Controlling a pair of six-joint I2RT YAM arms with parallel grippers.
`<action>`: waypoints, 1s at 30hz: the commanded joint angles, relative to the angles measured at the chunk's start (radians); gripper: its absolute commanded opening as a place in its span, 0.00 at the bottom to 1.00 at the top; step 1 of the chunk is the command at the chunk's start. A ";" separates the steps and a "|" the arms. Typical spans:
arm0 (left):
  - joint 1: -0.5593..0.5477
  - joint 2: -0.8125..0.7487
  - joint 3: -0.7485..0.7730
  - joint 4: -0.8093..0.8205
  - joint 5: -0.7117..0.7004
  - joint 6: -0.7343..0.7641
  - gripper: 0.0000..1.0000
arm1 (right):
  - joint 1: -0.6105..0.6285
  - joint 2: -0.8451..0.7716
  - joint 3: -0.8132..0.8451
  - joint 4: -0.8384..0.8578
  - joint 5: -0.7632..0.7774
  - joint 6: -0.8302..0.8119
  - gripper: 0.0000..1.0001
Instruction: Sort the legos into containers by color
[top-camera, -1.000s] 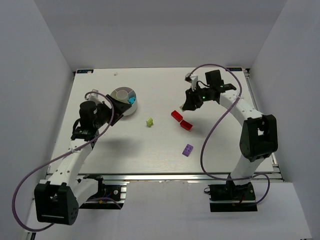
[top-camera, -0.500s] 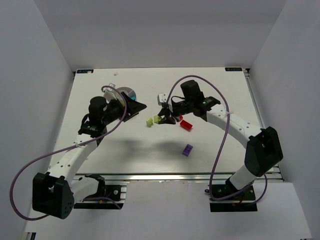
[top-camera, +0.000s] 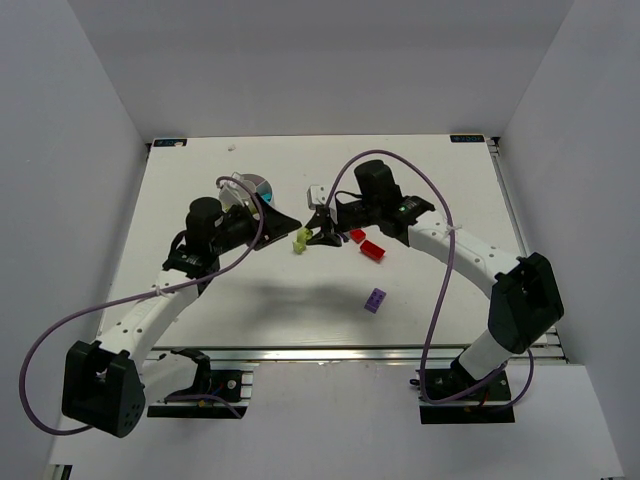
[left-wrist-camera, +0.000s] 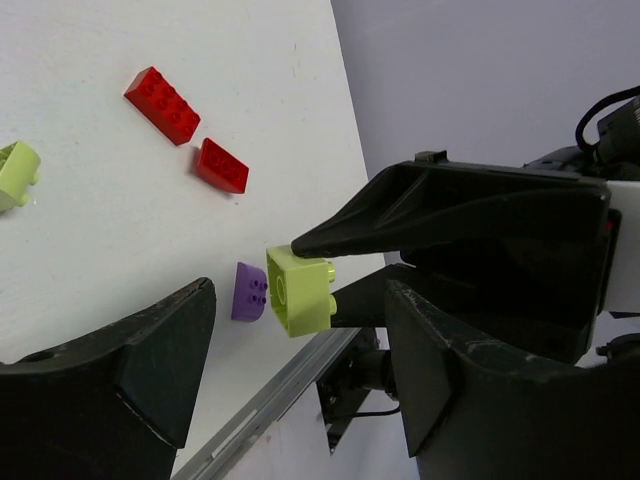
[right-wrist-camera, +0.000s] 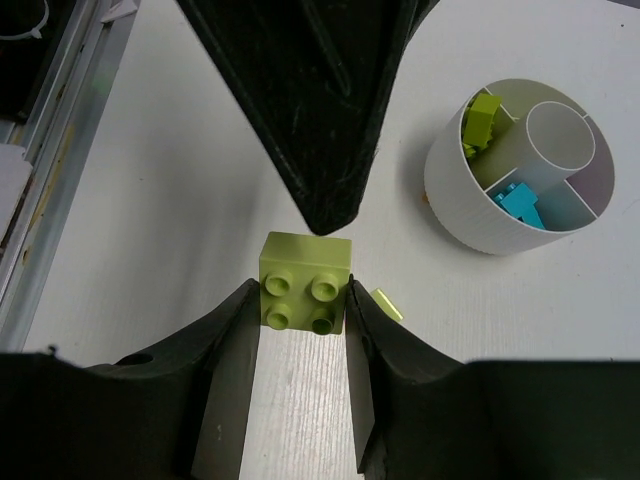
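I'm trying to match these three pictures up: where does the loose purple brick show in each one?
Top external: the purple brick lies alone, below and right of centre.
Left wrist: low, left of centre, right beside the lime-green brick pinched by the right gripper.
Right wrist: not in it.
Shared landmark: that pinched lime-green brick, seen in all three views.

My top camera looks down from high up at the whole table (top-camera: 300, 300). My left wrist camera looks across it, close up. My right one looks down, close. All three see one lime-green lego (right-wrist-camera: 305, 282).
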 joint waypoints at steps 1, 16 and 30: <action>-0.016 0.007 0.005 -0.017 0.010 0.038 0.77 | 0.003 0.011 0.036 0.068 0.000 0.043 0.00; -0.072 0.112 0.078 -0.046 -0.010 0.084 0.58 | 0.004 0.008 0.031 0.094 -0.003 0.076 0.00; -0.071 0.116 0.198 -0.240 -0.116 0.185 0.11 | 0.004 0.005 -0.010 0.122 0.075 0.088 0.89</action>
